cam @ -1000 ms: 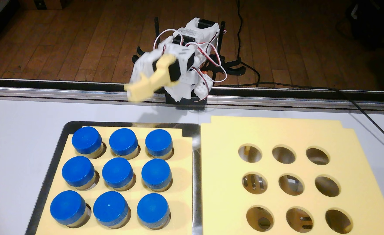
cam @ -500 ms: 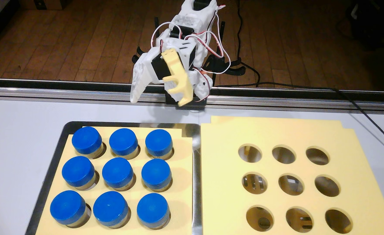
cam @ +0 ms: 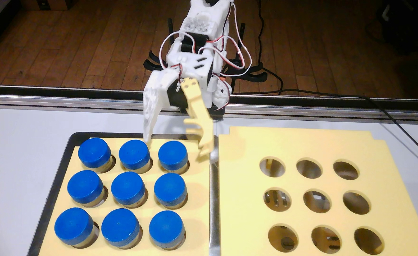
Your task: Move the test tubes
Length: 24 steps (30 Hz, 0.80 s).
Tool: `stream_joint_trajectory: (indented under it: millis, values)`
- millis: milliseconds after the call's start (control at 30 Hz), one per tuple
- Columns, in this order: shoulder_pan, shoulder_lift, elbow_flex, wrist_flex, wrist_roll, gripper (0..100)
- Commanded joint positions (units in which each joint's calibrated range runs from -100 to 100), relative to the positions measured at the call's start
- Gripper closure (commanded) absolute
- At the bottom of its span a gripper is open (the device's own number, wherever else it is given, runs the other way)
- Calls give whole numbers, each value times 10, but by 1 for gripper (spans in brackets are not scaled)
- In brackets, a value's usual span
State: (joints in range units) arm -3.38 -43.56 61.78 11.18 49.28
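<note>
Hovering w/ my gripper (cam: 174, 150) spread wide and holding nothing, I sit over the far edge of the left yellow foam rack (cam: 200, 187). My white printed finger (cam: 150, 115) points down near the far side of the middle back cap; my yellow printed finger (cam: 203, 133) hangs over the bare foam strip by the steel tray's right rim (cam: 214, 197).

The nine clear plastic test tubes w/ wide blue ribbed screw caps (cam: 126, 189) stand upright in a 3x3 grid in that left rack, long axes vertical, only caps and a bit of the clear wall showing. The back-right blue-capped tube (cam: 172, 155) lies between my fingers as the fixed view shows it, toward the camera and lower than my tips. I can't tell the height gap exactly.

So, imo, the next move is mostly straight down and a touch toward the camera to straddle that cap. The empty nine-hole yellow foam rack (cam: 309, 147) waits to the right, holes all vacant.
</note>
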Motion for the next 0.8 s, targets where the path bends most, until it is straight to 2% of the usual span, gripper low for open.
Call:
stream_joint_trajectory:
  millis: [0,200,467,700,767]
  values:
    - [-8,46,-64,-14,10,64]
    - [-20,98,-88,-14,8,65]
    - [-19,118,-138,-14,6,83]
    - [-21,114,-143,-7,6,85]
    - [-16,113,-182,36,-3,85]
